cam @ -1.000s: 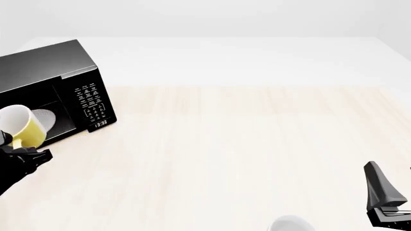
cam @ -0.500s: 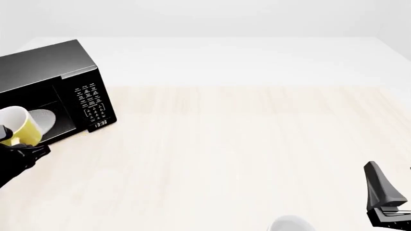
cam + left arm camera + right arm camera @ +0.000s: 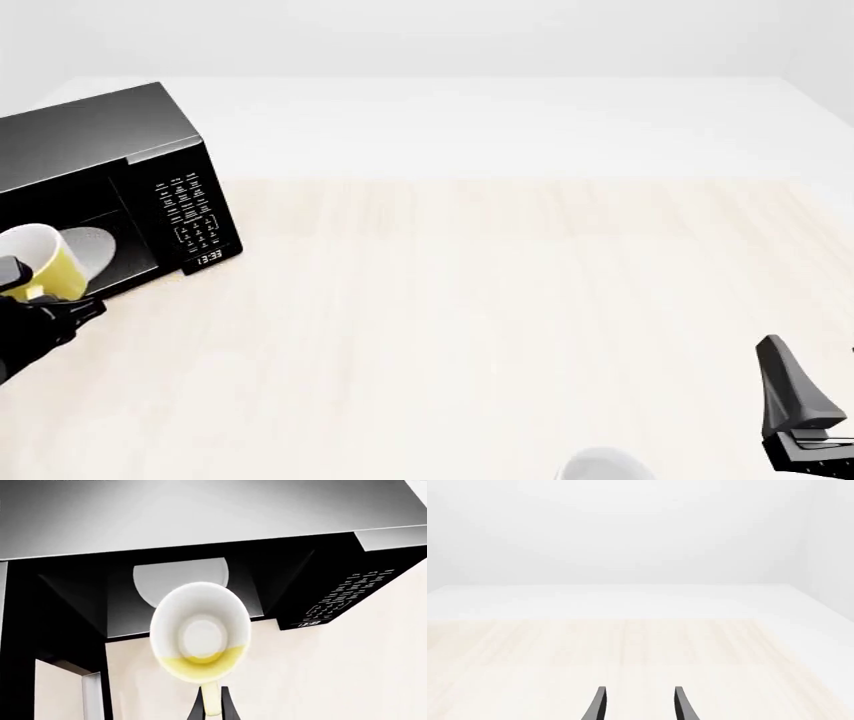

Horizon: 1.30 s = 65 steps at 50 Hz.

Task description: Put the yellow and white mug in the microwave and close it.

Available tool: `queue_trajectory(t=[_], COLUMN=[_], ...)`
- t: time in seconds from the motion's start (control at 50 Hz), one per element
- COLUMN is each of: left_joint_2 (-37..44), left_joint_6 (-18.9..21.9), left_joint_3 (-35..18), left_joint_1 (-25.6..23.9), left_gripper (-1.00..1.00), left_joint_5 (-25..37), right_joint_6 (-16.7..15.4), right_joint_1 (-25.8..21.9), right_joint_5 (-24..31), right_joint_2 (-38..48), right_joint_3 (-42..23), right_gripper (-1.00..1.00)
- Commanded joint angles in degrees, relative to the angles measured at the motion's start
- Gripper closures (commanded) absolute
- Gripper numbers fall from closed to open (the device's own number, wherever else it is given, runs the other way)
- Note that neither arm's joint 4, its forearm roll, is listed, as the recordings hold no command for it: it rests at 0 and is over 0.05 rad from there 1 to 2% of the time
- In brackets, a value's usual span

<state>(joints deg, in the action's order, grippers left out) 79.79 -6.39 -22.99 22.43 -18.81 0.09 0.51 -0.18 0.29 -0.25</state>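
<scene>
yellow and white mug [image 3: 40,262] nudged leftward, toward microwave [image 3: 127,180] opening

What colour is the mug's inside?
White inside the mug, with a yellow tint at the lower rim; the left wrist view shows it best.

Mug [image 3: 40,262]: yellow outside, white inside, tipped sideways, raised before the cavity opening. Microwave [image 3: 120,160]: black, door open, white turntable [image 3: 180,577] inside, far-left worktop.
</scene>
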Motion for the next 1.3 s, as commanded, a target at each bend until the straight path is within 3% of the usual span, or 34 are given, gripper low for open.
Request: queue_trajectory(t=[0.02,1.3], left_joint_2=[2.1,11.8], left_joint_6=[-1.0,-3.9], left_joint_3=[-2.7,-18.2], left_joint_1=[0.6,2.2], left_gripper=[1.00,1.00], left_joint_5=[1.0,3.6], right_joint_6=[0.0,0.0], right_joint_1=[0.0,0.0], right_joint_5=[0.0,0.0], right_joint_2=[0.0,0.0], right_joint_3=[0.0,0.0], right_gripper=[-1.00,-1.00])
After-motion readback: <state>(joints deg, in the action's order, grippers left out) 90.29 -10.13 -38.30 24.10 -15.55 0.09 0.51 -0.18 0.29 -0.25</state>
